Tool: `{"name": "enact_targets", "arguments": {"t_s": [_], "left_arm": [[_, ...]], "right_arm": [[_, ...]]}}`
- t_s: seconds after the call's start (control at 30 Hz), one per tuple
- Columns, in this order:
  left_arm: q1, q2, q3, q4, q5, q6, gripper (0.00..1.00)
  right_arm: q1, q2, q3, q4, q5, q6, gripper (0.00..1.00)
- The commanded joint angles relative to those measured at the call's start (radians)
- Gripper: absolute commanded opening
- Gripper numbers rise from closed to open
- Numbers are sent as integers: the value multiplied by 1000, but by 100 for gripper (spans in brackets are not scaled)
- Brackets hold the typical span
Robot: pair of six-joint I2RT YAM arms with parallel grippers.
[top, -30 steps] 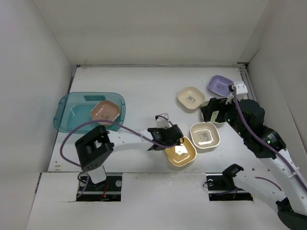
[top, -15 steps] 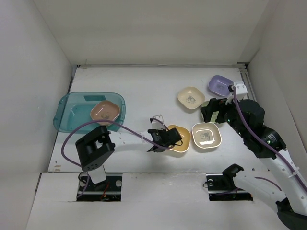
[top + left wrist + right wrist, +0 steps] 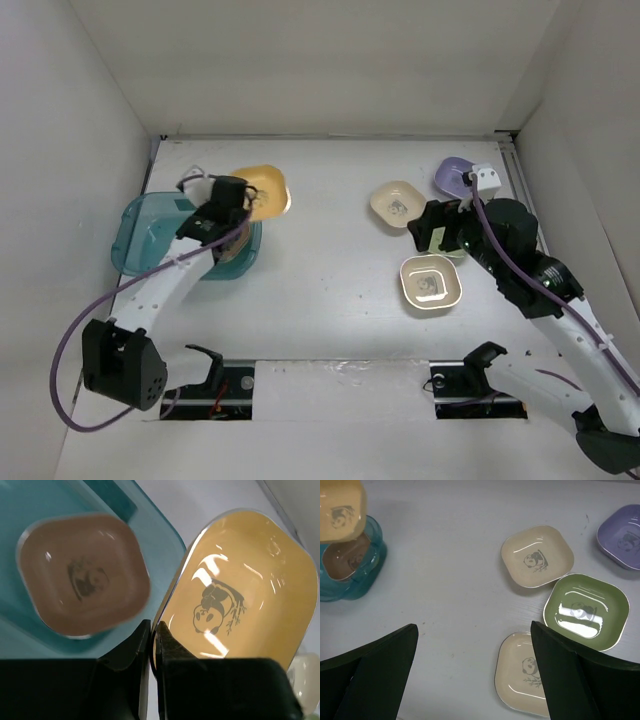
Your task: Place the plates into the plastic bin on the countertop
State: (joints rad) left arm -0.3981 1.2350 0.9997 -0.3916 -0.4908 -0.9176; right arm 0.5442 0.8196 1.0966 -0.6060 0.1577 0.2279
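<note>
The left fingers were pinched shut on the near rim of the yellow plate, holding it by that one edge. The plate hung in the air just past the far right corner of the bin, which stood by the left edge of the counter. From the wrist view most of the plate lay outside the bin's wall, over bare counter, so letting go there would probably have dropped it on the rim or beside the tub.

The step in hand looked like the drop-off. To do it well, the arm needed to carry the plate further toward the counter's left edge until all of it was inside the lip. It should then have come down low before the fingers parted. A one-edge pinch lets a shallow dish swing, so a slow, level move seemed wise. The brown plate already lay flat in the bin. Either nesting the yellow plate on it or using the free floor beside it looked workable.

The right fingers stood wide apart and held nothing, above the green plate. The cream plate, the beige plate and a purple plate lay near it, toward the counter's right edge. They were well apart from the bin, so the right arm was out of the way.
</note>
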Motion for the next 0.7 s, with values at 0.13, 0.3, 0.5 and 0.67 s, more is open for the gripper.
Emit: {"name": "enact_targets", "arguments": {"t_s": [0.13, 0.3, 0.5, 0.67], "left_arm": [[258, 26, 82, -30, 107, 19, 0], [258, -49, -42, 3, 52, -237, 0], [258, -88, -164, 17, -9, -451, 0], [258, 6, -151, -24, -9, -481, 0]], "right_arm": [[-4, 26, -6, 98, -44, -5, 100], [-4, 35, -15, 120, -79, -6, 100], [-4, 47, -6, 109, -90, -24, 100], [-4, 38, -6, 109, -90, -24, 100]]}}
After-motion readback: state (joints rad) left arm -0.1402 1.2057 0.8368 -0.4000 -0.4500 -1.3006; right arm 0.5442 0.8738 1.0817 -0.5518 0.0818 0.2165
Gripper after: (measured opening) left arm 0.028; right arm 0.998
